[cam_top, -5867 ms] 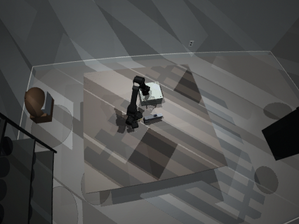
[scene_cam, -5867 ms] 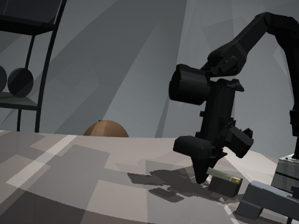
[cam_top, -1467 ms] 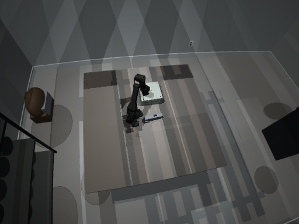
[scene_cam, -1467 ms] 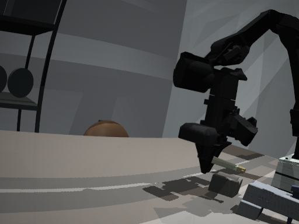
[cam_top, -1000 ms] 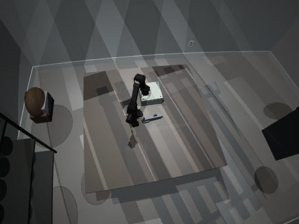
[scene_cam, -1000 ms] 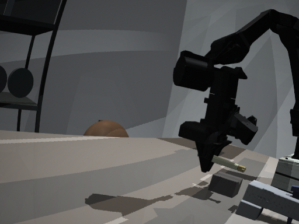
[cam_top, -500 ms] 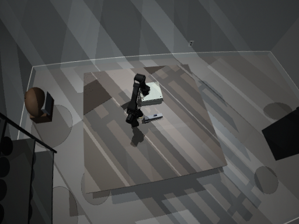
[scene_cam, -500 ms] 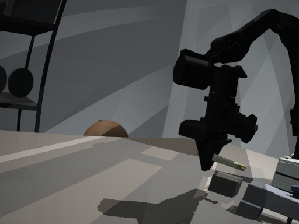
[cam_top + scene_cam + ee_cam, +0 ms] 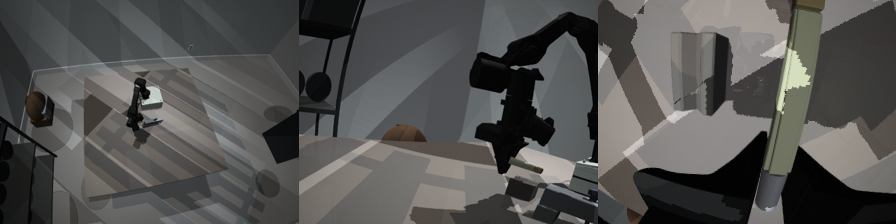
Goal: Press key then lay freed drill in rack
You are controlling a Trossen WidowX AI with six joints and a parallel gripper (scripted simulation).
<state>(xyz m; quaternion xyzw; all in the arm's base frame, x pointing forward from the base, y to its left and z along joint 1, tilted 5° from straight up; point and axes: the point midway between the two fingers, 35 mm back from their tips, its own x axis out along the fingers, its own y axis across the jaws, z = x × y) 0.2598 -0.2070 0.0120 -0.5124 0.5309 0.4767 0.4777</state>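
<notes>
The drill, an olive bar with a brass-coloured end (image 9: 524, 165) (image 9: 798, 90), is off the table. My gripper (image 9: 506, 170) (image 9: 772, 137) is shut on it near its grey shank end; the bar sticks out sideways from the fingers, slightly tilted, brass end lower. Below is a small grey grooved block (image 9: 521, 189) (image 9: 693, 72), which looks like the rack. In the wrist view it is left of the drill, with a gap between them. The blue-grey fixture (image 9: 567, 201) (image 9: 150, 122) stands beside it, with a dark blue part (image 9: 593, 192), perhaps the key, on top.
A pale green-white box (image 9: 152, 96) (image 9: 586, 175) stands by the arm's base, behind the fixture. A brown ball-like object (image 9: 35, 105) (image 9: 404, 133) and a dark shelf (image 9: 325, 29) are farther off to the left. Patchy shadows cross the table top (image 9: 175, 157).
</notes>
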